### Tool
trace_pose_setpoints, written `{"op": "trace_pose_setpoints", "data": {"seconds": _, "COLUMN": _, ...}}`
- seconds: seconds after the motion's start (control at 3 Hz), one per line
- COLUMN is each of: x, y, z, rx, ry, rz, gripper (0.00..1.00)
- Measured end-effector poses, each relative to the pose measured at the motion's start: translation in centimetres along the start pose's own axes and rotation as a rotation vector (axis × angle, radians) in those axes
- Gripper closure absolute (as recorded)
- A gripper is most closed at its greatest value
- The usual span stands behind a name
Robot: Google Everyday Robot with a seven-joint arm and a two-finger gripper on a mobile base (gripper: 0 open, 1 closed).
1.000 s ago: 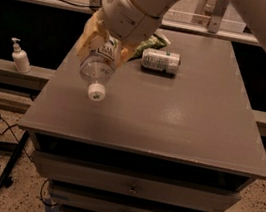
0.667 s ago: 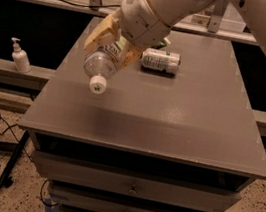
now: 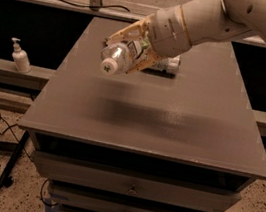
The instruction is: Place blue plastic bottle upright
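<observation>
The blue plastic bottle (image 3: 122,55) is clear bluish plastic with a white cap (image 3: 108,66). It is held in the air above the far left part of the grey table (image 3: 172,114), tilted with its cap pointing toward the camera and well down. My gripper (image 3: 132,47) is shut on the bottle's body; its yellowish fingers (image 3: 126,32) wrap around it. The arm comes in from the upper right.
A short silver-and-green can (image 3: 168,63) lies on its side on the table behind the gripper, partly hidden. A white pump-dispenser bottle (image 3: 20,57) stands on a low ledge left of the table. Cables lie on the floor at left. Drawers sit below the tabletop.
The arm has swung the bottle to the right. Its cap has risen from pointing steeply down to slanting down, facing the camera.
</observation>
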State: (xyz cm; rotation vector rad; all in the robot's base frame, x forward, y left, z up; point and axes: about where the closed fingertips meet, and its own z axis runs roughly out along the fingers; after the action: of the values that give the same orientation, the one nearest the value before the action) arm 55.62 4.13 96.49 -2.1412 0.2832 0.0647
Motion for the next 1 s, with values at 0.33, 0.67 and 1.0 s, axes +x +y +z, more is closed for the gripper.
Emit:
{"op": "trace_pose_setpoints", "data": {"seconds": 0.33, "x": 0.0, "y": 0.0, "z": 0.0, "rx": -0.001, "ry": -0.001, "rz": -0.002, "gripper": 1.0}}
{"op": "trace_pose_setpoints", "data": {"seconds": 0.67, "x": 0.4, "y": 0.1, "z": 0.0, "rx": 0.101, "ry": -0.015, "rz": 0.071, "gripper": 1.0}}
{"op": "trace_pose_setpoints", "data": {"seconds": 1.0, "x": 1.1, "y": 2.4, "z": 1.0, "rx": 0.339, "ry": -0.063, "rz": 0.275, "gripper": 1.0}}
